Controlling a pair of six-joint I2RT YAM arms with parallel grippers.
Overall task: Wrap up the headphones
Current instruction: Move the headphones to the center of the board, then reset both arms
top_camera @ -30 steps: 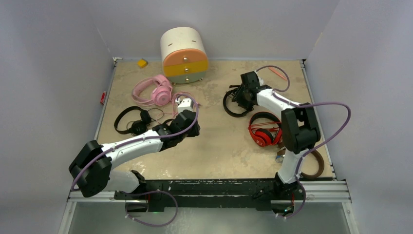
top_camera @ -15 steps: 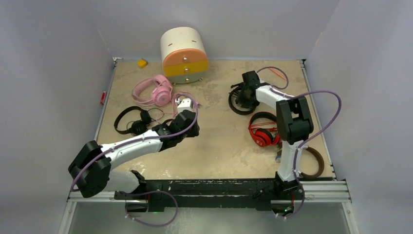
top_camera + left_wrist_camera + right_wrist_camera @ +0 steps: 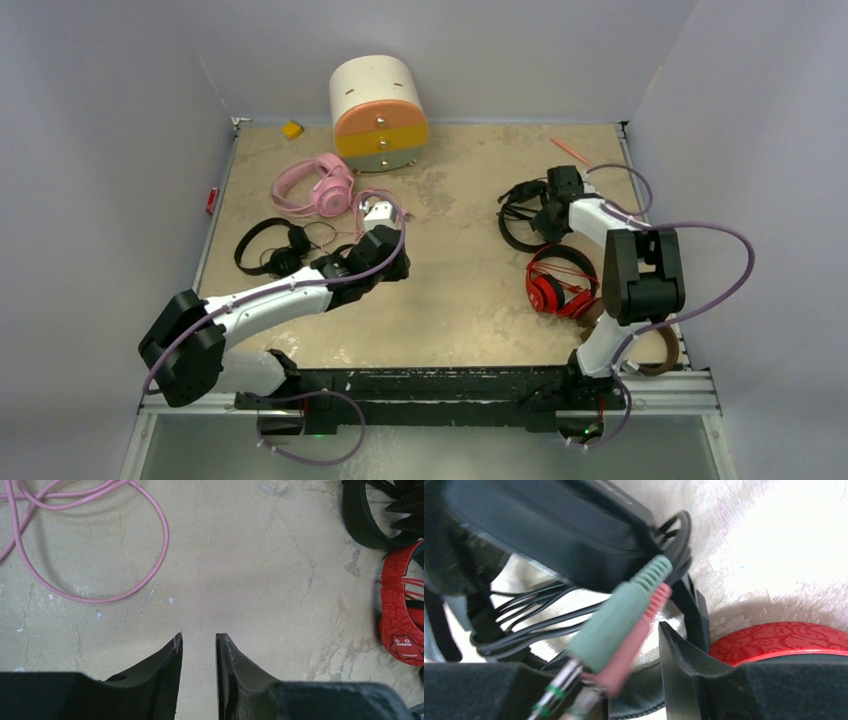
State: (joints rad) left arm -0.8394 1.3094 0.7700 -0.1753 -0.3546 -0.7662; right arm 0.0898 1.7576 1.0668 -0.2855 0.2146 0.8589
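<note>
Black headphones [image 3: 522,214] sit at the right rear, cable bundled, and my right gripper [image 3: 547,207] is part open at their band. In the right wrist view the band [image 3: 649,697] lies between the jaws, and the green and pink plugs [image 3: 624,622] hang in front of my right gripper [image 3: 626,655]. Red headphones [image 3: 560,285] lie just nearer, and brown headphones [image 3: 655,352] are half hidden behind the right arm. Pink headphones [image 3: 315,185] and a second black pair [image 3: 270,248] lie at the left. My left gripper [image 3: 388,248] hovers open over bare table [image 3: 199,636], beside the pink cable [image 3: 100,555].
A white, orange and yellow drawer box [image 3: 378,112] stands at the back centre. A small yellow object [image 3: 291,129] lies in the back left corner and a thin orange stick [image 3: 570,150] at the back right. Grey walls close in the table on three sides.
My right gripper has moved the black headphones to the right and slightly nearer, close beside the red pair. The left arm has not moved.
</note>
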